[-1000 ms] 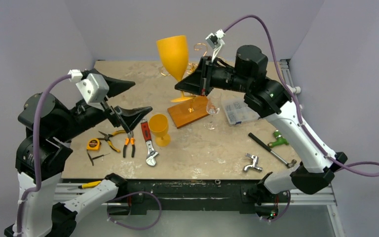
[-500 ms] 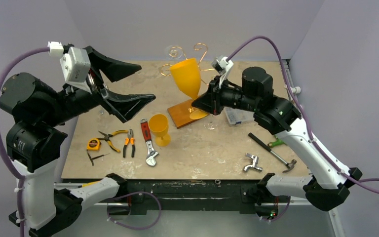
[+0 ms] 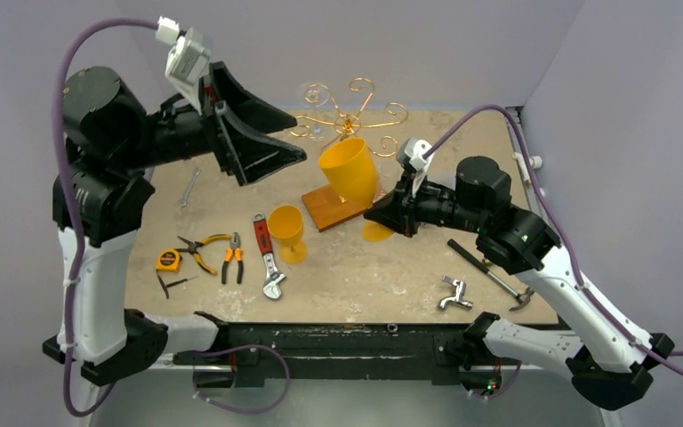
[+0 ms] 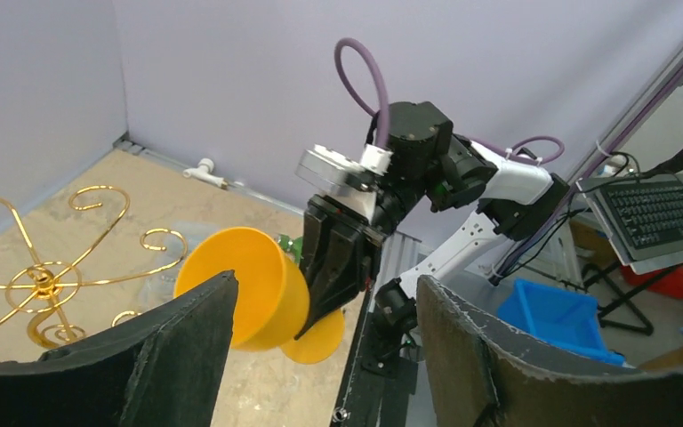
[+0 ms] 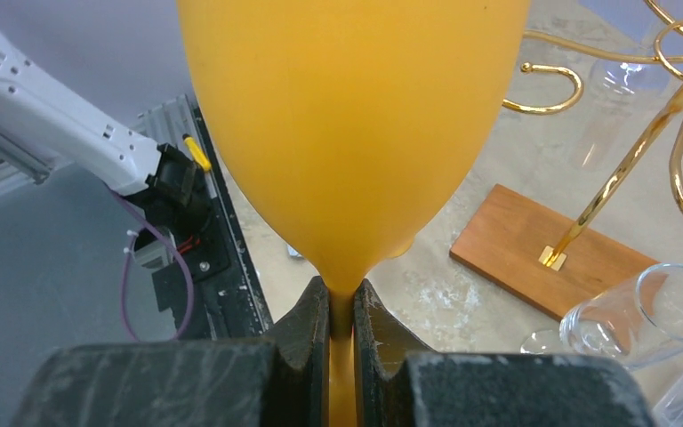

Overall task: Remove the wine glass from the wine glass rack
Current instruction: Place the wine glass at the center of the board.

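Right pincer [image 5: 339, 298] around wine glass [image 5: 347, 133] stem

Gold curly wine glass rack [image 3: 322, 212] upright on wood base. Orange wine glass [image 3: 349, 169] tilted in air, just in front.

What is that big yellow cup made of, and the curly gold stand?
Tall opaque yellow-orange goblet: probably plastic, as it is matte, evenly coloured and not see-through. Curly golden wire rack: looks like metal, thin and shiny. Its rectangular brown base: looks like wood, with faint grain.
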Robot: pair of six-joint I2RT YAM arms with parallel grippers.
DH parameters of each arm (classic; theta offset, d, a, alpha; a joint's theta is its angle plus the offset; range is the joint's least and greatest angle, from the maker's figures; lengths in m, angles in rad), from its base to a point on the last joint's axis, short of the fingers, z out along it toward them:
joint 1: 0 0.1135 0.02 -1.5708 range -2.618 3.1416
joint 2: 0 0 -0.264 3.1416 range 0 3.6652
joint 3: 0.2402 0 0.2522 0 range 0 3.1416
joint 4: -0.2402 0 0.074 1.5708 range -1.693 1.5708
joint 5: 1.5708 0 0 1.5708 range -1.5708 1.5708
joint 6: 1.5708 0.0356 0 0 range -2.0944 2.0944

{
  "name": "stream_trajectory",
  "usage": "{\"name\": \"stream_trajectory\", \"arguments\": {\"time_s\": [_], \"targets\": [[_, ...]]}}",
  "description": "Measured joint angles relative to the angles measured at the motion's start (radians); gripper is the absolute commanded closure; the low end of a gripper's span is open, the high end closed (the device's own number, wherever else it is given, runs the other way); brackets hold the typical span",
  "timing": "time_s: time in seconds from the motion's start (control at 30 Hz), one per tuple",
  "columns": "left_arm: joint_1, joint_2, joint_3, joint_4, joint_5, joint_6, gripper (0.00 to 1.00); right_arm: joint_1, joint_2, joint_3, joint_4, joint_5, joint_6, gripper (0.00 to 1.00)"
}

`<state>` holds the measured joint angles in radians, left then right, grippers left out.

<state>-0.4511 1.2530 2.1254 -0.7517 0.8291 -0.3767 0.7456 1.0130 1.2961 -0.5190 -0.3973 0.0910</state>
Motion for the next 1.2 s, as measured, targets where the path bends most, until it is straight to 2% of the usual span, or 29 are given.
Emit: {"name": "stream_trajectory", "arguments": {"time_s": [0.1, 0.3, 0.6, 0.8, 1.1, 1.2], "targets": [[0.021, 0.085, 0.072, 0.002, 0.049, -0.06, 0.32, 0.001, -0.048, -0.043, 0.019, -0.015, -0.055, 1.0], [0.026, 0.182, 0.087, 0.001, 0.105, -0.148, 0.37, 0.001, -0.071, -0.069, 0.022, -0.041, -0.132, 1.0], [0.026, 0.198, 0.087, -0.037, 0.129, -0.17, 0.41, 0.001, -0.069, -0.087, 0.026, -0.067, -0.167, 1.0], [0.024, 0.198, 0.082, -0.117, 0.131, -0.158, 0.47, 0.001, -0.051, -0.085, 0.023, -0.068, -0.186, 1.0], [-0.111, 0.195, -0.024, -0.175, -0.025, -0.125, 0.5, 0.001, -0.032, -0.046, -0.005, -0.066, -0.194, 1.0], [-0.126, 0.193, -0.063, -0.162, -0.069, -0.132, 0.51, 0.001, -0.034, -0.034, -0.022, -0.061, -0.185, 1.0]]}}
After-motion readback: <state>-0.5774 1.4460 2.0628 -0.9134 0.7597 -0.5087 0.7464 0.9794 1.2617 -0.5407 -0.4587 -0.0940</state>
